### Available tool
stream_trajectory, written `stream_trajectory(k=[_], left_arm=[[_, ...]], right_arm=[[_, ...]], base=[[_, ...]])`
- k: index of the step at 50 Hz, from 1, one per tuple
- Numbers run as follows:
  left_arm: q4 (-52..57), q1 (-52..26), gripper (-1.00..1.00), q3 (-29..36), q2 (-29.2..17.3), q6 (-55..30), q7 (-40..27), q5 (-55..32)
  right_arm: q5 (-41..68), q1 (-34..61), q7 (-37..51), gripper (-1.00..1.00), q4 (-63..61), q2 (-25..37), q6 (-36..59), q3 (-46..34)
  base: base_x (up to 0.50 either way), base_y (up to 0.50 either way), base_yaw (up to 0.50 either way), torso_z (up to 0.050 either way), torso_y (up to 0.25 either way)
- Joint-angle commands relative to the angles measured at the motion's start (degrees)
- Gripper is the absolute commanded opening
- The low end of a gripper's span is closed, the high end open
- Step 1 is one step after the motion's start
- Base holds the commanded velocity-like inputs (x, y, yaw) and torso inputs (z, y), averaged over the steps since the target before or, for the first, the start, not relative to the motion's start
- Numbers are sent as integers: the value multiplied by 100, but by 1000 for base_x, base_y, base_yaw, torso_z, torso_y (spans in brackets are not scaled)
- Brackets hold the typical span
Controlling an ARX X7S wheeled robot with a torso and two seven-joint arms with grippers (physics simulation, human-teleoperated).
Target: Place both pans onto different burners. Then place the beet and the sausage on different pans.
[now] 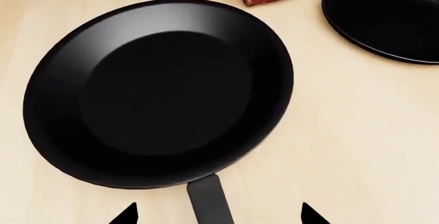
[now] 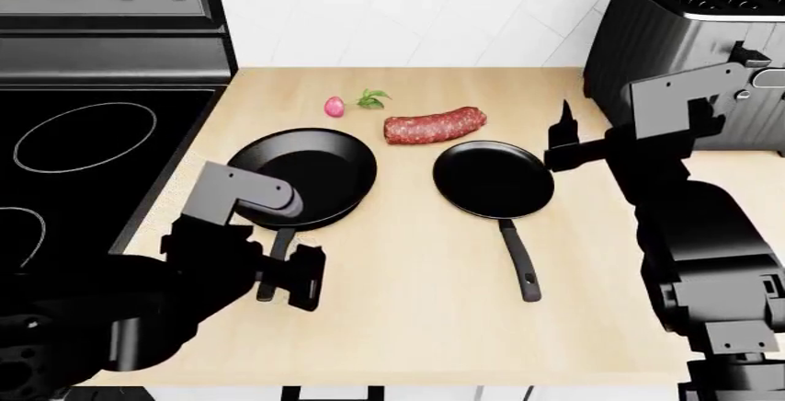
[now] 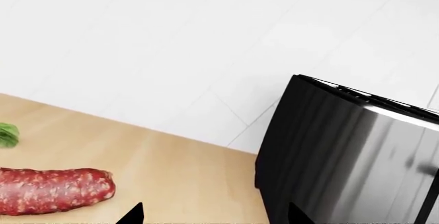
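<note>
Pale wood-grain surface (image 2: 405, 327) with white tiled wall behind and a glossy black cooktop (image 2: 73, 171) off to the side, its burners (image 2: 84, 136) just thin white rings. Both matte black pans sit on the wood: the larger pan (image 2: 303, 173) deep and round, the smaller pan (image 2: 494, 178) shallow. Speckled sausage (image 2: 435, 126) and tiny pink beet (image 2: 334, 106) lie just behind them. Left end effector (image 1: 218, 215) is spread, tips either side of the big pan's handle, not gripping. Right end effector (image 3: 214, 215) is spread too, up near a shiny toaster (image 3: 350, 157); its wrist view cuts the sausage off.
</note>
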Motion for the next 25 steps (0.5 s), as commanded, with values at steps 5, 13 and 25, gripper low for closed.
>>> stream_trajectory(k=[5, 13, 25], left_arm=[[-108, 54, 100, 115, 1, 124, 112, 139], [-104, 45, 100, 126, -11, 145, 107, 125], [-69, 71, -100, 126, -46, 192, 87, 102]], right_arm=[[5, -18, 4, 100, 88, 0, -65, -13], [4, -7, 1, 100, 112, -6, -75, -33], [15, -32, -5, 100, 124, -8, -102, -52]], base=[[0, 0, 0, 0, 0], [0, 0, 0, 0, 0], [0, 0, 0, 0, 0]])
